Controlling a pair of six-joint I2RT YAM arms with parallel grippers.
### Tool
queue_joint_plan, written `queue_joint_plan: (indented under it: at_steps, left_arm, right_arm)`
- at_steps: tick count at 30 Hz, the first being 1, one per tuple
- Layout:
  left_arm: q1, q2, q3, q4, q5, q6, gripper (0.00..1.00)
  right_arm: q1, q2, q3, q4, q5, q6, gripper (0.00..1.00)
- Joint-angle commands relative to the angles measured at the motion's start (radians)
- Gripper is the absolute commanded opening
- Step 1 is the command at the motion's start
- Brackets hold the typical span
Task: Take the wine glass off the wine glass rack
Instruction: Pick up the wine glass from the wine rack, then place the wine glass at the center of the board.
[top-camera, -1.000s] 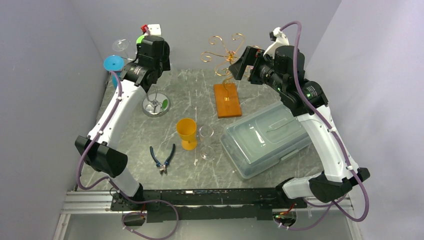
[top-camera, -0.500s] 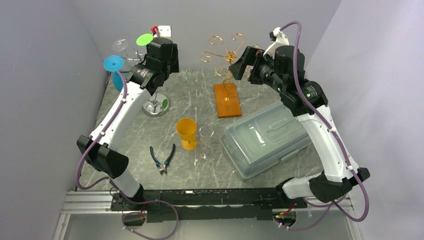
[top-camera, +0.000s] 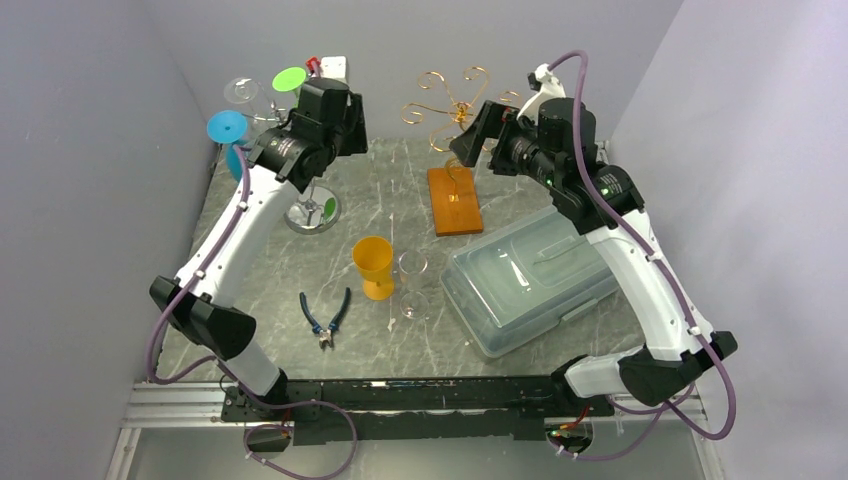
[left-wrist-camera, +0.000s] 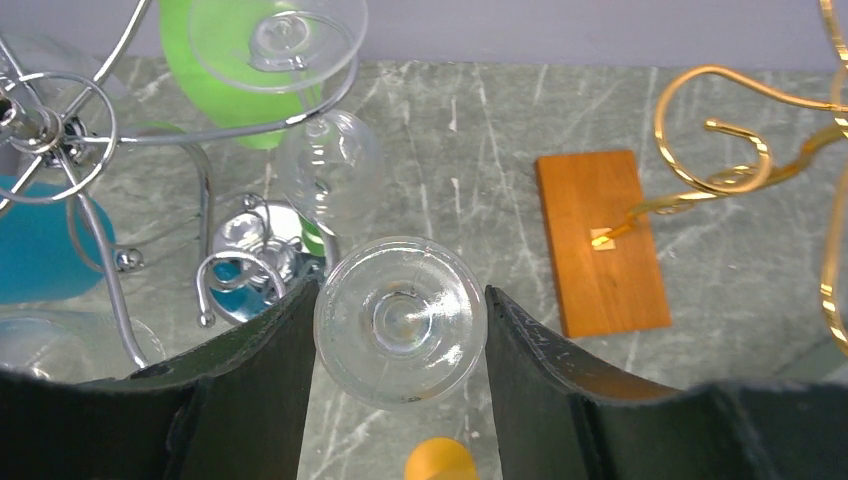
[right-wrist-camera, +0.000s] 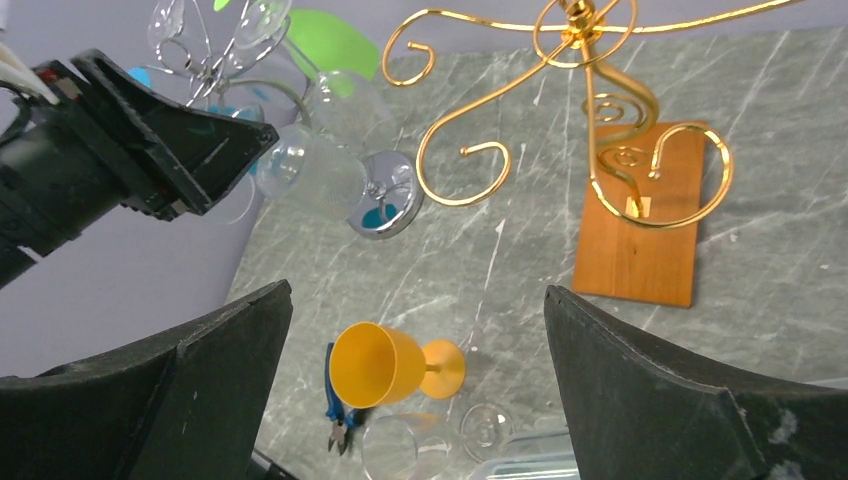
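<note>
The chrome wine glass rack (left-wrist-camera: 32, 116) stands at the back left on a mirror base (top-camera: 311, 212). It carries a green (top-camera: 289, 78), a blue (top-camera: 227, 126) and clear glasses (left-wrist-camera: 328, 172). My left gripper (top-camera: 338, 128) is high up, just right of the rack, and is shut on a clear wine glass (left-wrist-camera: 400, 320). The glass's round end fills the gap between the fingers (left-wrist-camera: 255, 390). The right wrist view shows that glass (right-wrist-camera: 310, 178) sticking out from the left gripper. My right gripper (right-wrist-camera: 415, 300) is open and empty, high above the gold rack (top-camera: 447, 100).
The gold wire rack stands on a wooden base (top-camera: 455, 200). An orange goblet (top-camera: 375, 265), an upright clear glass and blue pliers (top-camera: 325, 315) are mid-table. A clear lidded box (top-camera: 530, 280) sits at the right. Walls close in on both sides.
My left gripper has moved right, away from the chrome rack's hub, with the clear glass between its fingers. My right gripper has shifted a little left.
</note>
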Motion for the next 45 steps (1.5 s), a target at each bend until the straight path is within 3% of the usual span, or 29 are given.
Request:
queue_joint_plan:
  at_steps: [1, 11, 22, 32, 45]
  left_arm:
    - [-0.004, -0.095, 0.09, -0.002, 0.102, -0.091, 0.15]
    - [-0.004, -0.176, 0.096, -0.028, 0.297, -0.241, 0.13]
    - [-0.003, -0.232, 0.054, 0.052, 0.511, -0.426, 0.13]
    - [0.004, -0.272, -0.033, 0.161, 0.618, -0.553, 0.12]
    - [0.059, -0.341, -0.202, 0.364, 0.746, -0.726, 0.12]
  right_arm:
    - [0.023, -0.047, -0.04, 0.106, -0.037, 0.039, 1.0]
    - [0.075, -0.122, -0.249, 0.339, -0.115, 0.179, 0.98]
    - [0.105, -0.212, -0.51, 0.663, -0.175, 0.349, 0.9]
    - [0.106, -0.262, -0.679, 0.958, -0.197, 0.524, 0.74]
    - [0.105, -0.227, -0.76, 1.23, -0.26, 0.704, 0.55]
